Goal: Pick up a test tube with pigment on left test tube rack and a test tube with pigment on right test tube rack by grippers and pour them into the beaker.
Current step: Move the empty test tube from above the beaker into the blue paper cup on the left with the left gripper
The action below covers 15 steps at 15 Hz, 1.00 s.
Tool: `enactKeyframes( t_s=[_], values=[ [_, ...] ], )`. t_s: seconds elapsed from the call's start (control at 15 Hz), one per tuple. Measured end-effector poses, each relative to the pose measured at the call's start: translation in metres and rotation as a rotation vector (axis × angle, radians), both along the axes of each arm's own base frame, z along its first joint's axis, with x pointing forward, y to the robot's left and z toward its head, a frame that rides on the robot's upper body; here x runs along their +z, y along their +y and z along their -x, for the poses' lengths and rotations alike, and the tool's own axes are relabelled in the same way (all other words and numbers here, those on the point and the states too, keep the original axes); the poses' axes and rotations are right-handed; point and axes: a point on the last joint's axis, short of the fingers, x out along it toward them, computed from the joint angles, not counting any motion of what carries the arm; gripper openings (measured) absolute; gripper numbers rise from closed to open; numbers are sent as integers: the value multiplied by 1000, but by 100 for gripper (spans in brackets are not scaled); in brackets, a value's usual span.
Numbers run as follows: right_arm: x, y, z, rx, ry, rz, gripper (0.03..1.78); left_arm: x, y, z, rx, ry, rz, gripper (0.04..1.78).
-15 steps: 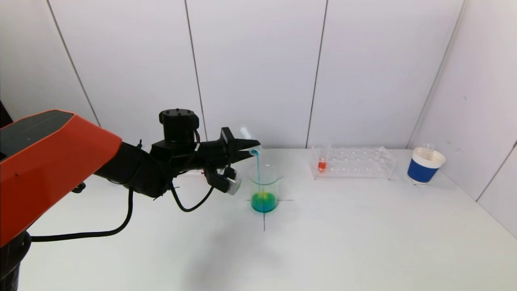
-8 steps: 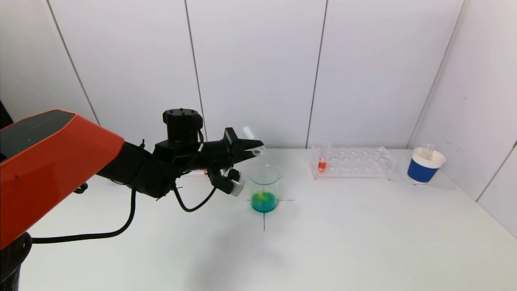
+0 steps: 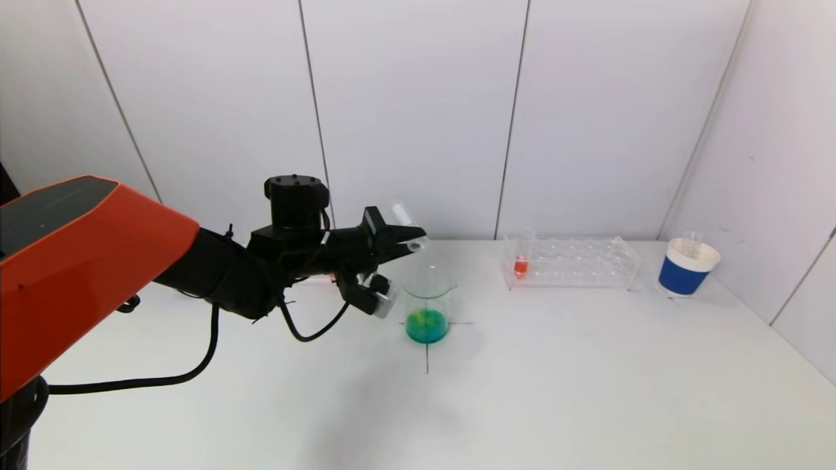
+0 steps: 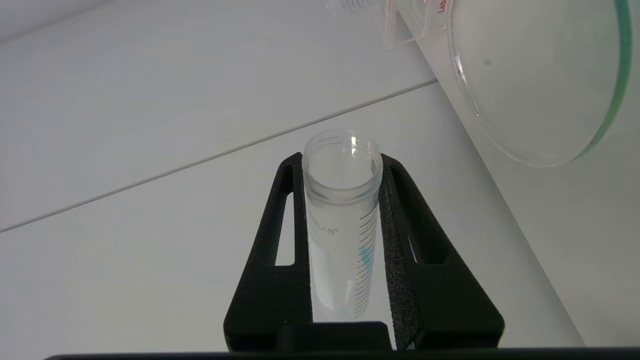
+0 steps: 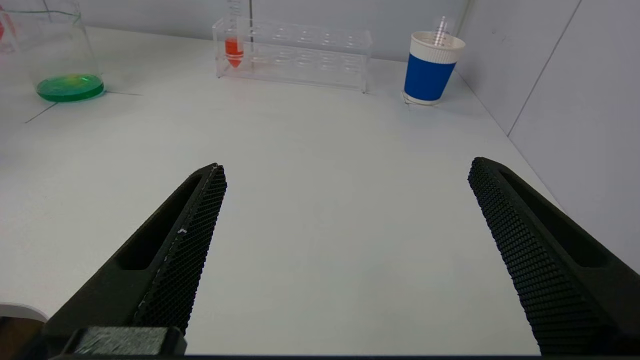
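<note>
My left gripper (image 3: 408,238) is shut on a clear test tube (image 3: 408,228), tipped mouth down just above and left of the glass beaker (image 3: 428,307). In the left wrist view the test tube (image 4: 342,220) sits between the fingers (image 4: 400,235), nearly empty with a blue smear, and the beaker rim (image 4: 540,160) is close by. The beaker holds blue-green liquid (image 3: 426,325). The right rack (image 3: 571,262) holds a tube with orange pigment (image 3: 520,264). My right gripper (image 5: 345,175) is open and empty over bare table, out of the head view. The left rack is hidden behind my left arm.
A blue and white paper cup (image 3: 686,267) with an empty tube in it stands at the far right by the wall. A black cross mark (image 3: 428,356) lies under the beaker. White wall panels close the back and right sides.
The blue stream from the test tube into the beaker has stopped. My left gripper has kept the tube tipped mouth down and shifted a little right.
</note>
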Motion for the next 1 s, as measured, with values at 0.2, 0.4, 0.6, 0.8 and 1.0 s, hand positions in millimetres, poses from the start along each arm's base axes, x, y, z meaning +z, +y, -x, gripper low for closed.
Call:
enactKeyframes(
  t_s=[0.2,0.4,0.6,0.8,1.0],
  values=[
    [0,0,0,0,0,0,176,1,1,1,13,-2,-12,44],
    [0,0,0,0,0,0,176,3,1,2,15,-8,-12,44],
    [0,0,0,0,0,0,176,2,2,3,10,7,-11,44],
    [0,0,0,0,0,0,176,1,1,9,5,102,12,44],
    [0,0,0,0,0,0,176,7,-4,18,9,238,112,44]
  ],
)
